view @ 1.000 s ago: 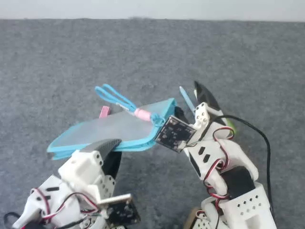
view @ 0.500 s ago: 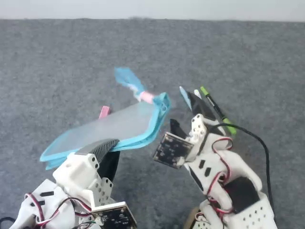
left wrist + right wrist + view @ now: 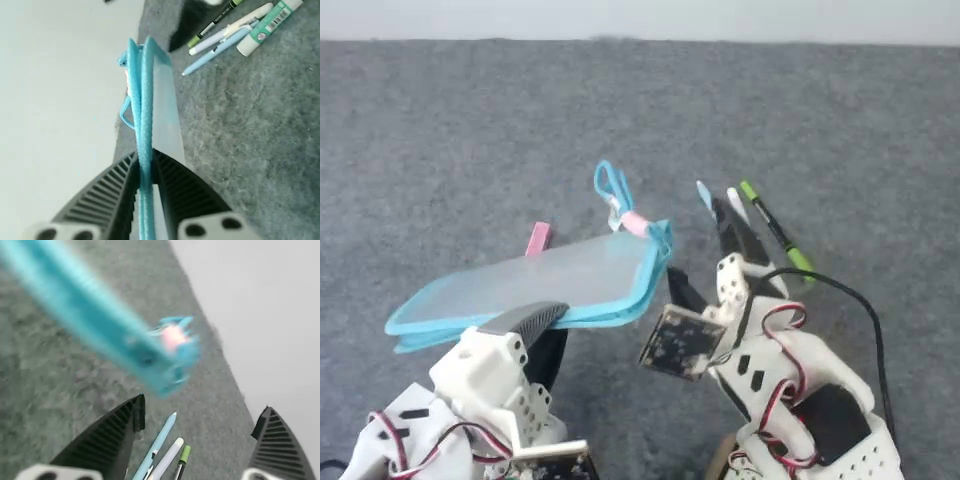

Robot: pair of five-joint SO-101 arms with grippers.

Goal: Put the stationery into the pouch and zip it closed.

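Grey carpeted table (image 3: 470,120), pens (image 3: 772,225), glue stick (image 3: 270,25)

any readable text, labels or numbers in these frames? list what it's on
No text can be quoted; nothing reads clearly.
Glue stick: barcode and small print on its label, too small to read.
Green pen: a line of print on the dark barrel, too small to read.
Pouch: no print visible on the part that shows.

The left arm is raised well above the table, its gripper (image 3: 145,162) pinching the pouch (image 3: 540,280) by the edge and holding it up. The right gripper (image 3: 200,415) is hanging wide open just beside the pouch.
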